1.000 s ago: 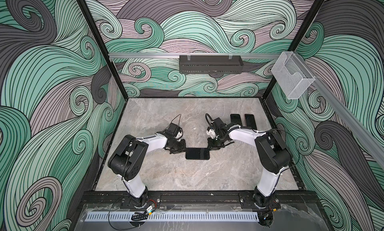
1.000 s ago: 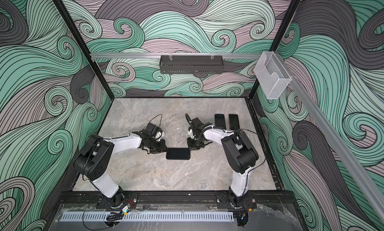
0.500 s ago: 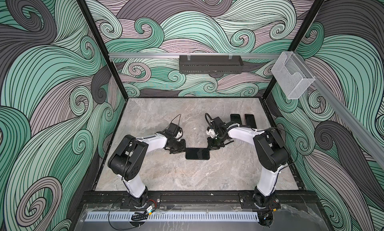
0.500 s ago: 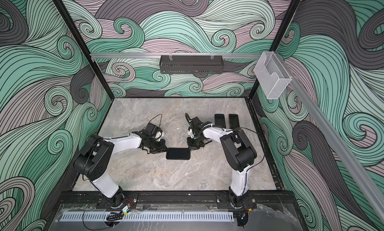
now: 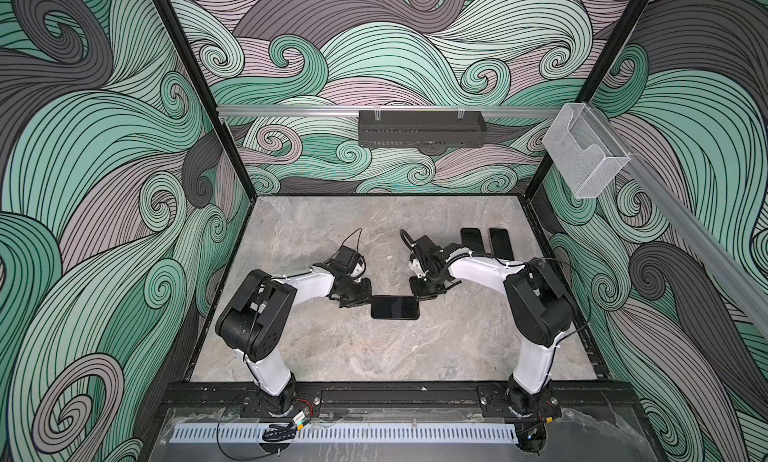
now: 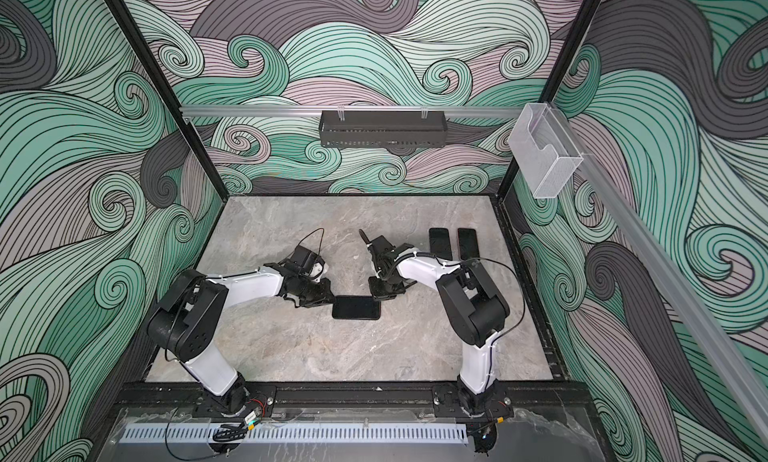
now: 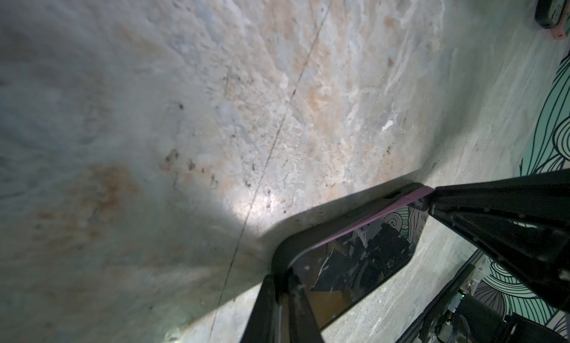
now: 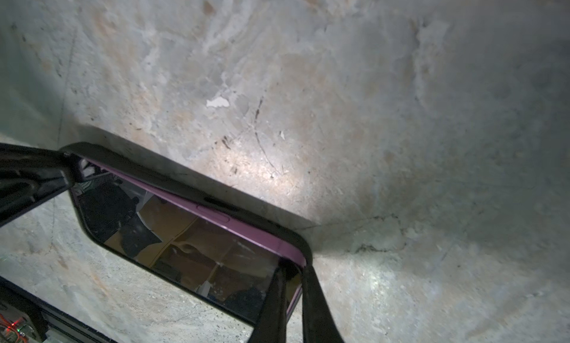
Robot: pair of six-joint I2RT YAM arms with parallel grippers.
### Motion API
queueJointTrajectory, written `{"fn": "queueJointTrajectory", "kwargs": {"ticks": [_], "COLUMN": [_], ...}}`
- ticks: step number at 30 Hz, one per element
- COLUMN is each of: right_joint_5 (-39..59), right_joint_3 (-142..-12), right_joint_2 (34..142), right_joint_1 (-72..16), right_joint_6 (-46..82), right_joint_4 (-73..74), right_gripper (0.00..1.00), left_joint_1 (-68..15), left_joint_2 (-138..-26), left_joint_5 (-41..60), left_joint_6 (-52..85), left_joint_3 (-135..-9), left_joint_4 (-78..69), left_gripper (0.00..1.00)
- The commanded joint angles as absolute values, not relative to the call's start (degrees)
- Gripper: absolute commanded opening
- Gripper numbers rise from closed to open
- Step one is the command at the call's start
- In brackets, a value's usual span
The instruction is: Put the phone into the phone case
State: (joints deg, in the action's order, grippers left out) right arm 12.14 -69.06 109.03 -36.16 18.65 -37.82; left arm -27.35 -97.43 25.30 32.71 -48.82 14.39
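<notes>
A phone (image 5: pixel 395 307) (image 6: pixel 356 307) with a dark screen and a purple edge (image 8: pixel 234 224) lies flat mid-table inside a black phone case (image 8: pixel 185 184) (image 7: pixel 339 212). Along the far long side the purple edge stands above the case rim. My left gripper (image 5: pixel 368 300) (image 7: pixel 285 295) is shut on the case rim at the left far corner. My right gripper (image 5: pixel 417 294) (image 8: pixel 291 289) is shut on the right far corner, its fingers astride the rim and the purple edge. Both arms lie low over the table.
Two more dark phone-shaped slabs (image 5: pixel 472 244) (image 5: pixel 500 244) lie side by side at the back right, close behind the right arm. A black tray (image 5: pixel 422 128) hangs on the back wall rail. On the right rail hangs a clear holder (image 5: pixel 586 157).
The right arm's elbow has shifted slightly to the left. The phone and both grippers stay where they were.
</notes>
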Motion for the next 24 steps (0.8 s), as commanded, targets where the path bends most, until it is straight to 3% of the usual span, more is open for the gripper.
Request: {"fn": "queueJointTrajectory", "kwargs": {"ticks": [1, 13, 24], "right_joint_5": [10.47, 22.23, 18.67], "right_joint_3": [-62.0, -59.59, -59.6], "right_joint_2": [123.87, 127.87, 130.9], "right_joint_1": [-40.28, -40.43, -40.49], "right_joint_6": [19.95, 20.65, 21.27], "right_joint_4": [-31.83, -22.74, -23.94], "right_gripper": [0.11, 0.1, 0.1], "left_joint_1": [-28.39, -28.39, -28.44], "left_joint_2": [-100.19, -99.84, -99.83], "left_joint_5": [26.08, 25.84, 25.58], "left_joint_6": [33.05, 33.4, 33.77], "left_joint_3": [-47.83, -47.25, -47.2], "left_joint_4": [13.02, 13.07, 13.51], "left_gripper": [0.11, 0.11, 0.1]}}
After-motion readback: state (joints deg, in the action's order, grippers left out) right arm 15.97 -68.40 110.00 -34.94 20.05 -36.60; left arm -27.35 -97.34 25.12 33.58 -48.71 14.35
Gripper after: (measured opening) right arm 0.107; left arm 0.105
